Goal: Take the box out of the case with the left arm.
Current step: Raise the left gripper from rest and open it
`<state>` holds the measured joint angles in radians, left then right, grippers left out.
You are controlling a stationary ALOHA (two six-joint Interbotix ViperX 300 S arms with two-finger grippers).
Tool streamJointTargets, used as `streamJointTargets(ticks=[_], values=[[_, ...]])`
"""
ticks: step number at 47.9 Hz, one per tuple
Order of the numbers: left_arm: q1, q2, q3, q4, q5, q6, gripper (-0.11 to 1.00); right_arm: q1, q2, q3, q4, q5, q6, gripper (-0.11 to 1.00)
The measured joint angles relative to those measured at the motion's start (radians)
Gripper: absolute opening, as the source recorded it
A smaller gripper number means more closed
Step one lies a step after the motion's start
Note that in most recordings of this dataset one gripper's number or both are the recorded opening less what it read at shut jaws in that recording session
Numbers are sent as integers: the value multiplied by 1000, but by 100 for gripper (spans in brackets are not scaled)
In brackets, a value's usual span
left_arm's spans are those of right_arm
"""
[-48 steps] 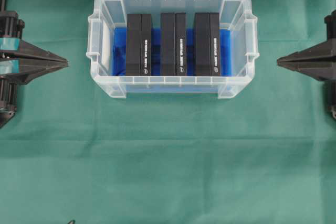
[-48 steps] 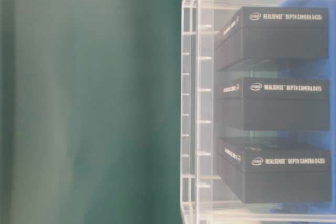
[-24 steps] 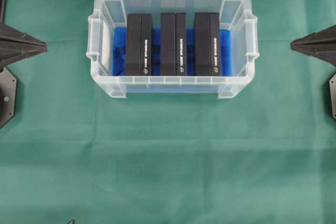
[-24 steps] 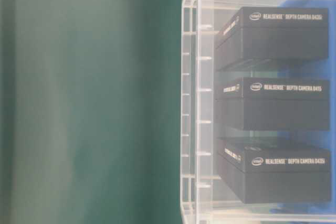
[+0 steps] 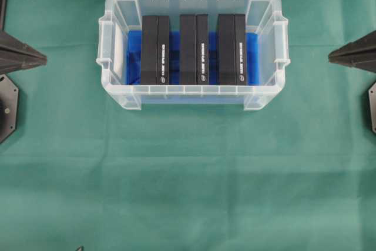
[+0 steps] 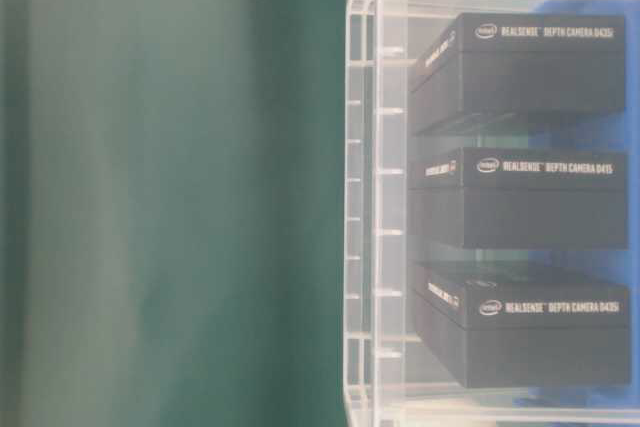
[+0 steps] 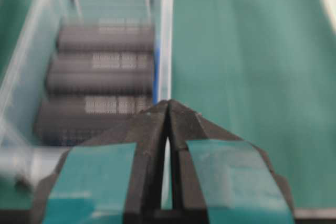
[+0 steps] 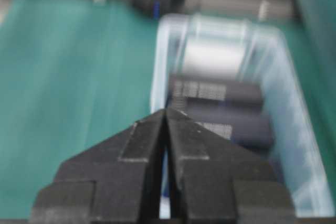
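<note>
Left tool (image 7: pixel 168 103) and right tool (image 8: pixel 165 111) both closed, empty, well apart.

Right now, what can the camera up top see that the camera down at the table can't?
Only the top camera shows the whole tub, both grippers, left and right, shut at the edges, and the wide green cloth. Only the table camera makes the white lettering on the boxes readable. Both show three black boxes side by side in the tub.
</note>
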<state>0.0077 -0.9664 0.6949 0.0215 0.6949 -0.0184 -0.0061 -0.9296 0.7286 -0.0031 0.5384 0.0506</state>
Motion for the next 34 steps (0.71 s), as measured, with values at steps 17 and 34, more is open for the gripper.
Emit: streamJointTargets(ticks=[17, 34], values=[[-2, 178, -149, 0, 611, -67, 2, -2, 117, -147, 0, 650, 84, 3], [-2, 187, -158, 0, 660, -215, 2, -2, 156, -170, 0, 776, 98, 3]])
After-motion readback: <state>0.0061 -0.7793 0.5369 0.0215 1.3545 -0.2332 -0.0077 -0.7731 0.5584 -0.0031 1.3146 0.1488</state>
